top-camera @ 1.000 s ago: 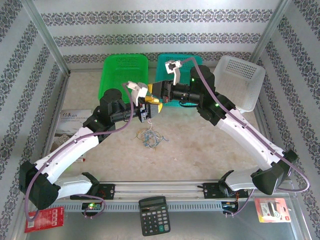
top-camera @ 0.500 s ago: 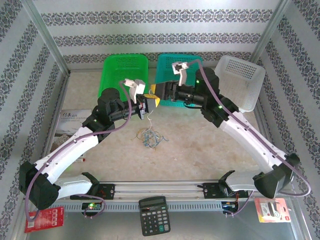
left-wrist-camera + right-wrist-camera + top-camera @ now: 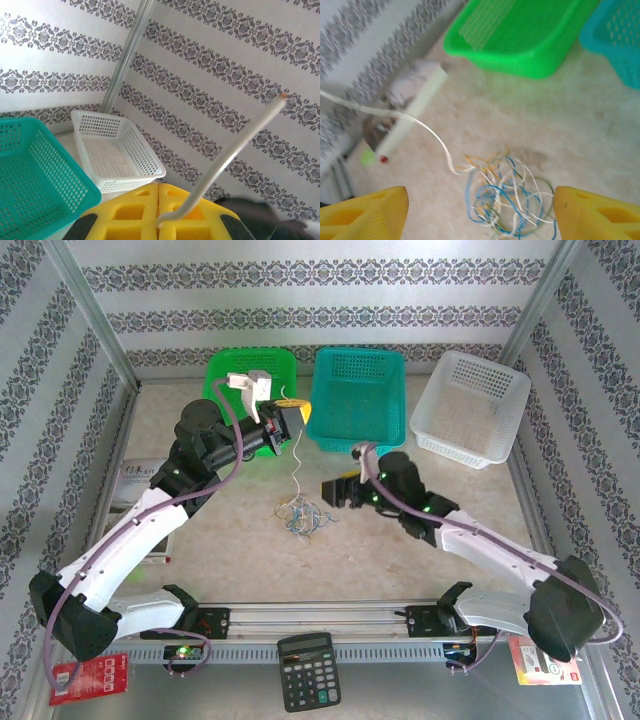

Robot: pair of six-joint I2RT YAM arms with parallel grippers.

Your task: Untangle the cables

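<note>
Tangled cables — whitish and blue, green basket beyond

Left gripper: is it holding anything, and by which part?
The left gripper pinches a whitish cable near one end; the rest hangs to the tangle. The right gripper is open, holding nothing.

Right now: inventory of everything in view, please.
green basket: 1, green, far edge left
teal basket: 1, teal, far edge middle
white basket: 1, white, far edge right
cable tangle: 1, blue-whitish-yellow, table centre
whitish cable: 1, whitish, tangle up to left claw
calculator: 1, black, near edge
red packets: 2, red, near corners
white box: 1, white, left edge
left claw: 1, yellow, shut on whitish cable
right claw: 1, yellow, open beside tangle
</note>
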